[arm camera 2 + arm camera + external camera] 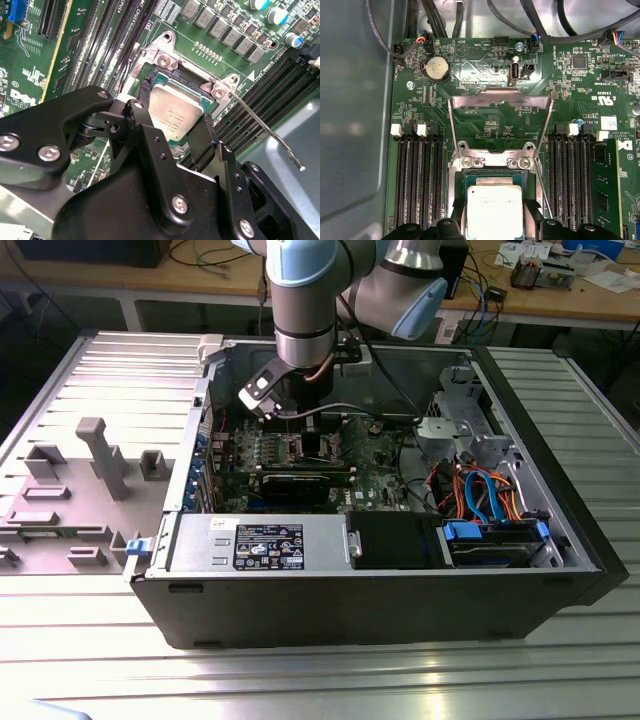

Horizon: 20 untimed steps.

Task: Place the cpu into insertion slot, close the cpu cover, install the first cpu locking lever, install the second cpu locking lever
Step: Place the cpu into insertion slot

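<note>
Currently: cpu [495,212], judged light, stiff and fragile, best held by opposite edges, lies within the insertion slot [172,79] rim, end effector [174,107] clamped on those edges.

Dull silver metal cpu [495,212]; shiny metal cpu cover [501,93]

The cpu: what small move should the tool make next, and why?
Probably lower it slowly, straight down: the tool holds the cpu by two opposite edges, squarely at the insertion slot, and the cpu cover is swung open. Whether the cpu sits flat in it, I cannot tell.
</note>
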Each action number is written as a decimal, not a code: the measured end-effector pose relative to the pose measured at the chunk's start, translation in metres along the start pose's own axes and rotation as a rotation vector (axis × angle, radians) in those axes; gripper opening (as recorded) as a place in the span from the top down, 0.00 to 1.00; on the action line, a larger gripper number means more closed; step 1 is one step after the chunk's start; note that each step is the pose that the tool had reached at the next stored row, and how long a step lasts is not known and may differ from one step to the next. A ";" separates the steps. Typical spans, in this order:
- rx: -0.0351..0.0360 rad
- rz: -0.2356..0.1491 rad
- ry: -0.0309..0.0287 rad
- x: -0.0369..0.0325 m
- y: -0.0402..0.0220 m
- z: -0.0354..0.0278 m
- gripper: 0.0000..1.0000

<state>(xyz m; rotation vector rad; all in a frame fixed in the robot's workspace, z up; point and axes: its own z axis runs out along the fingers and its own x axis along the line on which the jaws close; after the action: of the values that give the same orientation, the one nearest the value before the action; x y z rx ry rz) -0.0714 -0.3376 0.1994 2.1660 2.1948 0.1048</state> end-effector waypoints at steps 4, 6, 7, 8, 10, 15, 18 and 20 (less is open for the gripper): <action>-0.0002 0.014 -0.0015 0.0000 0.0010 0.0010 0.46; 0.0000 0.015 -0.0016 0.0000 0.0011 0.0011 0.46; -0.0001 0.014 -0.0019 0.0000 0.0012 0.0011 0.46; -0.0002 0.014 -0.0025 0.0000 0.0012 0.0012 0.46; -0.0003 0.014 -0.0044 0.0001 0.0012 0.0013 0.46; -0.0004 0.014 -0.0055 0.0001 0.0013 0.0018 0.45; -0.0002 0.014 -0.0057 0.0000 0.0018 0.0022 0.38; -0.0003 0.014 -0.0056 0.0008 0.0021 0.0027 0.38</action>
<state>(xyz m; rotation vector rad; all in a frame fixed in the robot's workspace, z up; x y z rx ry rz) -0.0690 -0.3367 0.1970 2.1792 2.1766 0.0995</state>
